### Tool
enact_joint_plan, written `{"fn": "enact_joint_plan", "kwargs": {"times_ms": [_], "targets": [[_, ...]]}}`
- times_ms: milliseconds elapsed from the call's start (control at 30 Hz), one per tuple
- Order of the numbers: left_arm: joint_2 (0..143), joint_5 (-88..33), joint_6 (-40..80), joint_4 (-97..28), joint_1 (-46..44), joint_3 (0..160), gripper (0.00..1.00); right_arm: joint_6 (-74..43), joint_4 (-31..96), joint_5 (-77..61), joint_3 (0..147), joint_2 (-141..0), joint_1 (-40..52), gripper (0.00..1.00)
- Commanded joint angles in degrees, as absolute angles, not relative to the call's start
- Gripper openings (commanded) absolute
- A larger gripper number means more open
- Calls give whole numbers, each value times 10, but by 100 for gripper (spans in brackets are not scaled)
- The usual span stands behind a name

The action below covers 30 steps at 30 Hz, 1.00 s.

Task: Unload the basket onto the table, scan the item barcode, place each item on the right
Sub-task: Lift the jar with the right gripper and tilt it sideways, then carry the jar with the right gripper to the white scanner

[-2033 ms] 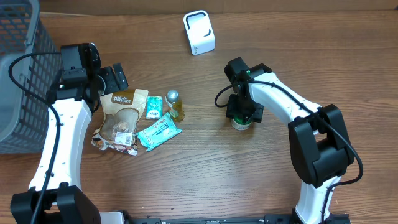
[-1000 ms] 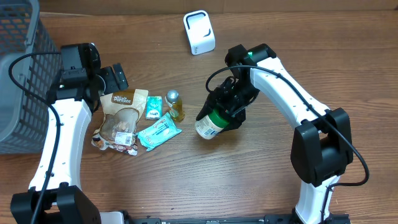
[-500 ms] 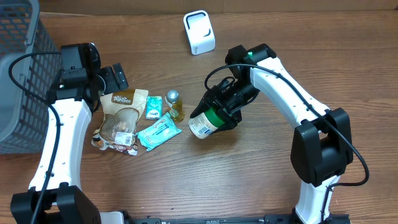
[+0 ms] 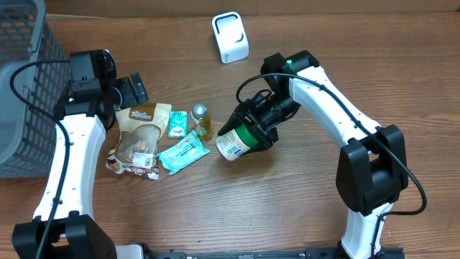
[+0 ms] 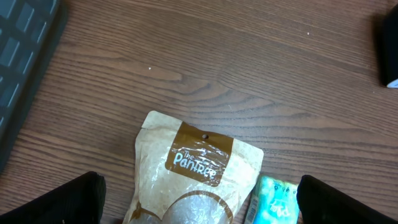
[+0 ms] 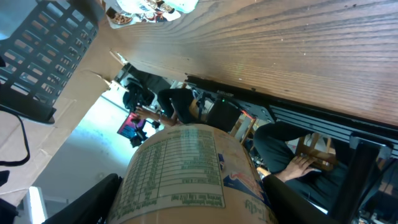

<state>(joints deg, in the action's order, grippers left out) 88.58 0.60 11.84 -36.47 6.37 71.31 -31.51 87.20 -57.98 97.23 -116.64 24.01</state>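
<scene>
Canister (image 4: 236, 142): white nutrition label, green band.

The overhead camera looks straight down, from well above, on the whole desk (image 4: 215, 216). The left wrist camera faces down from close above, sharing the brown pouch (image 5: 193, 174) with it. The right wrist camera is tipped over, the desk at the top of its view and the jar (image 6: 186, 177) close up. It shares the basket (image 6: 43, 56) with the overhead view.

Grey basket (image 4: 29, 86) far left; brown pouch (image 4: 144, 133) beside teal packet (image 4: 184, 152).
</scene>
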Motion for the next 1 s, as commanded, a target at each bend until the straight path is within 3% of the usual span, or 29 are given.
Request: {"fn": "enact_joint_plan", "kwargs": {"times_ms": [0,633,967], "targets": [[888,2,116,-364,63,717,100,-317,874,-608,988,-1164,239,62],[888,2,116,-364,63,717,100,-317,861,-600,988,-1164,239,62],[888,2,116,-364,63,717,100,-317,841,-450,988,-1164,239,66]]}}
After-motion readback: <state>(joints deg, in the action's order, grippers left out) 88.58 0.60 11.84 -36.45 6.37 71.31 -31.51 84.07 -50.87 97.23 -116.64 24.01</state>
